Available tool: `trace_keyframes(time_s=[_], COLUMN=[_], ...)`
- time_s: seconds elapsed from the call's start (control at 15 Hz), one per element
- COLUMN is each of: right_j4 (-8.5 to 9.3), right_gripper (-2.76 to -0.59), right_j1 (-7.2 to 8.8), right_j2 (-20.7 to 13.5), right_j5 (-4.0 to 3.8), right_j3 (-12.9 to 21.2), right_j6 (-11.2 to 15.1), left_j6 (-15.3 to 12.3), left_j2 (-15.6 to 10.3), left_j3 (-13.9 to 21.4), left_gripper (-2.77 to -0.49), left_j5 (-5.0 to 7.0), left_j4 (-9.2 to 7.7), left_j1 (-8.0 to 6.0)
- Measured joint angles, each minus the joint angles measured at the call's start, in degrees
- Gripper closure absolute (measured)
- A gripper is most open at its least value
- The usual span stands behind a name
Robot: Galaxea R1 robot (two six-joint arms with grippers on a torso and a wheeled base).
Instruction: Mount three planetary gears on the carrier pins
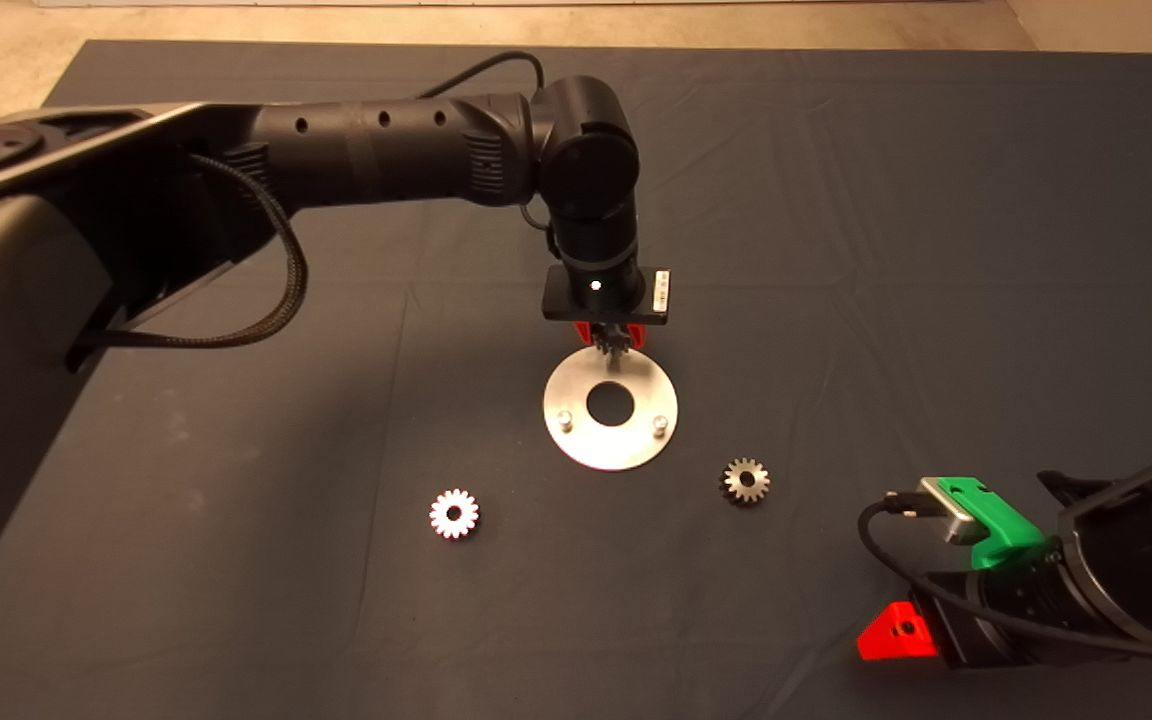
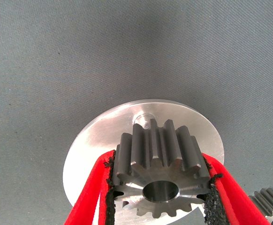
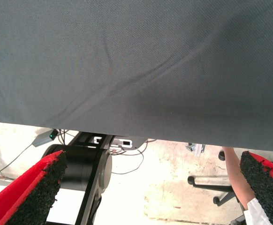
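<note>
One gear (image 2: pixel 161 176) is held edge-on between the red fingers (image 2: pixel 87 194) of the left gripper (image 1: pixel 614 342), pads pressed on opposite teeth, bore left free, presumably so a pin can pass through it; it is poised over the far rim of the disc (image 1: pixel 576 440), with the far pin (image 2: pixel 143 118) seen just beyond the teeth in the left wrist view; the bore appears not yet lined up with that pin, so the gear is judged carried, not seated; whether it touches the disc cannot be told

Two near pins (image 1: pixel 564 419) (image 1: pixel 659 423) are seen bare on the disc's near side, flanking the central hole; none of the three is judged loaded

Two more gears are left flat on the mat (image 1: pixel 836 200): a bright gear (image 1: pixel 454 514) near-left of the disc, a darker gear (image 1: pixel 745 481) near-right, both apart from it and within reach

The right gripper (image 1: pixel 901 630) is parked at the lower right edge, fingers spread wide and empty; floor beyond the mat, a chair base and part of a person are shown in its wrist view
</note>
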Motion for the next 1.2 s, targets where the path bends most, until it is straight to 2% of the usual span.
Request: trace_keyframes(time_s=[0.67,0.93,1.2], right_j4=[0.0,0.0,0.0], right_gripper=[-2.75,-2.75,-2.75], right_j1=[-0.02,-0.02,0.0], right_j2=[0.0,0.0,0.0], right_j5=[0.0,0.0,0.0], right_j3=[0.0,-0.01,0.0], right_j6=[0.0,0.0,0.0], left_j6=[0.0,0.0,0.0], left_j2=[0.0,0.1,0.11], left_j3=[0.01,0.0,0.0], left_gripper=[-0.96,-0.96,-0.96], left_j5=[-0.04,-0.11,-0.04], left_j4=[0.0,0.0,0.0], left_j1=[0.01,1.42,1.58])
